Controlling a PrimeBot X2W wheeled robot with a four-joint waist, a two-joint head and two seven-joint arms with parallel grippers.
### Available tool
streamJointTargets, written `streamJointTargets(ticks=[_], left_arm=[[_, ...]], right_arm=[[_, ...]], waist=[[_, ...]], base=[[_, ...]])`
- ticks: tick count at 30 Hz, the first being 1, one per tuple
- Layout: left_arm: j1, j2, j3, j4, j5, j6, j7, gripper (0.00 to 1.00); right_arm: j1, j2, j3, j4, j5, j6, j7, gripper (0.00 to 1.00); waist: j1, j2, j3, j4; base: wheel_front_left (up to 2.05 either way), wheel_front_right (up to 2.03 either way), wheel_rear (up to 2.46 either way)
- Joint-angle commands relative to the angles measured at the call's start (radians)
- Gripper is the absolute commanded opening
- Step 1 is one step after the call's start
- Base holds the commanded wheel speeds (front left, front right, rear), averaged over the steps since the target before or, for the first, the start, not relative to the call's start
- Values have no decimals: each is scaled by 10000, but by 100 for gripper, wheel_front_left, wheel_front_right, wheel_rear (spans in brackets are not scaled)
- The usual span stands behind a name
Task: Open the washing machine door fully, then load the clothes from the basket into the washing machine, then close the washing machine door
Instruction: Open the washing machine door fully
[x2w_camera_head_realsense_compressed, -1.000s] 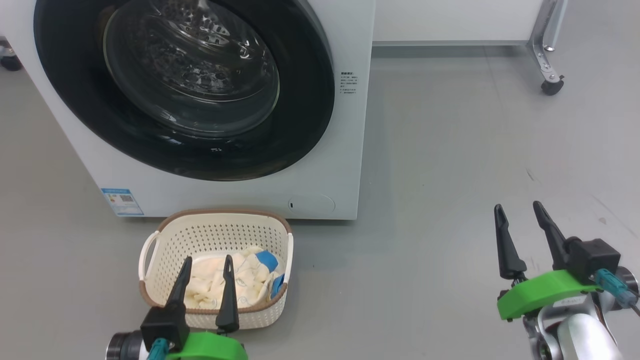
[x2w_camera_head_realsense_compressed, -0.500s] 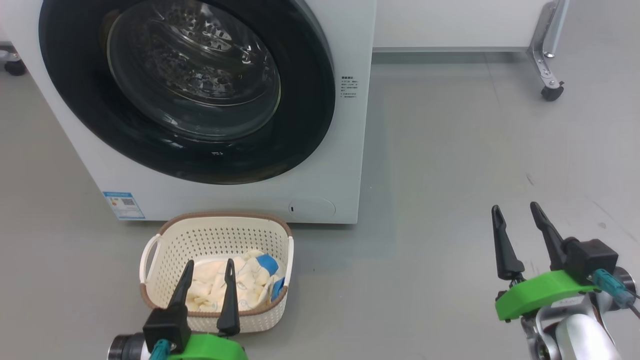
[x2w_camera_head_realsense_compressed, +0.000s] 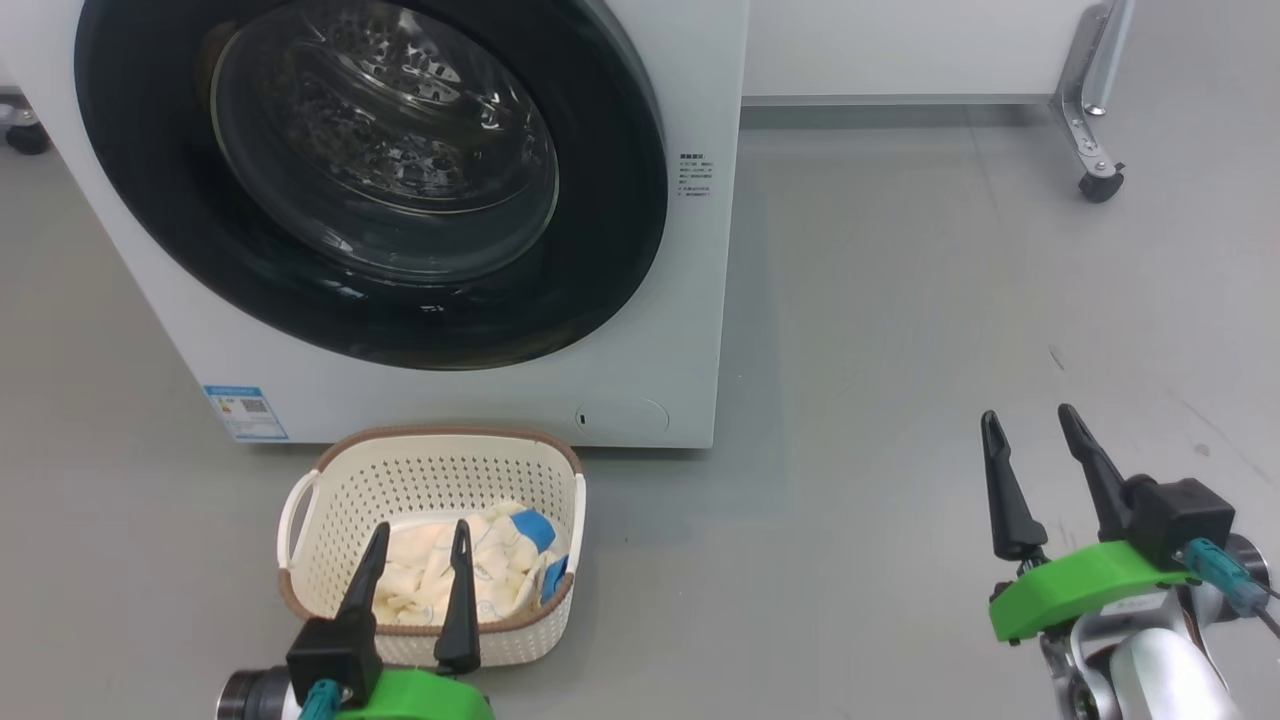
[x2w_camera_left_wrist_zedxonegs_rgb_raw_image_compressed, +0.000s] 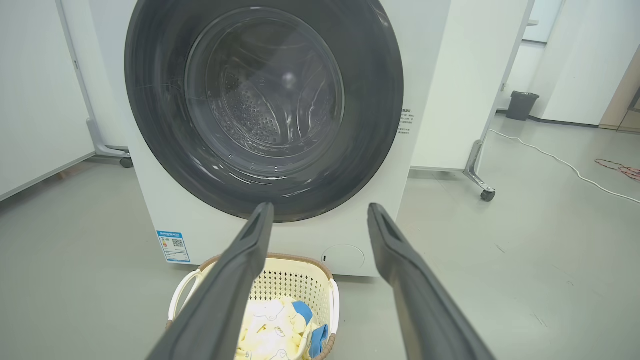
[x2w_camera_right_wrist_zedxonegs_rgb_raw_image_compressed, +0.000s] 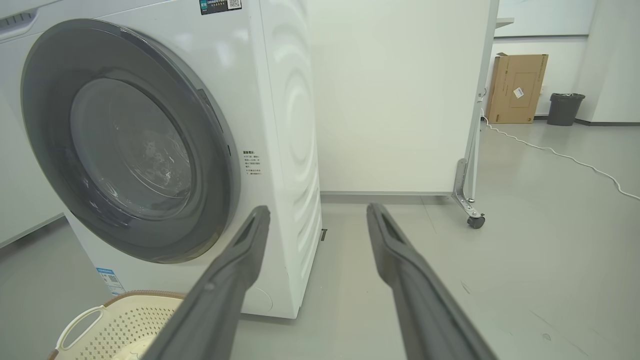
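Head view: a big white front-loading washing machine stands on the grey floor. Its large round door with a glossy black rim and clear glass bowl lies shut against the front. Just before it, below the door, sits a small cream perforated plastic basket with a brown rim. A bundle of pale cream-yellow clothes with blue cuffs lies inside. The left fingers are spread and empty above the basket's near edge. The right fingers, well off to the right over bare floor, are also spread and empty.

Left wrist view: the spread fingers frame the door's lower rim, with the basket and clothes below. A small blue sticker marks the machine's lower left corner.

Right wrist view: the spread fingers point past the machine's right side toward a white wheeled partition.
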Motion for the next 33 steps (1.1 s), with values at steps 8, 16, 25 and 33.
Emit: streamJointTargets(ticks=[8, 16, 25, 33], left_arm=[[-386, 77, 339, -256, 28, -56, -113, 100], [-395, 77, 350, -261, 30, -39, -113, 100], [-439, 77, 317, -240, 0, -55, -113, 100], [-446, 77, 273, -226, -58, -31, -113, 100]], right_arm=[[-475, -98, 154, -328, 101, 104, -107, 100], [-486, -98, 130, -326, 130, 104, -107, 100], [-493, -98, 130, -266, 214, 104, -107, 67], [-507, -98, 137, -160, 996, 104, -107, 0]], waist=[[0, 0, 41, 28], [0, 0, 69, 17], [0, 0, 124, 21], [0, 0, 201, 82]], base=[[0, 0, 0], [0, 0, 0], [0, 0, 0], [0, 0, 0]])
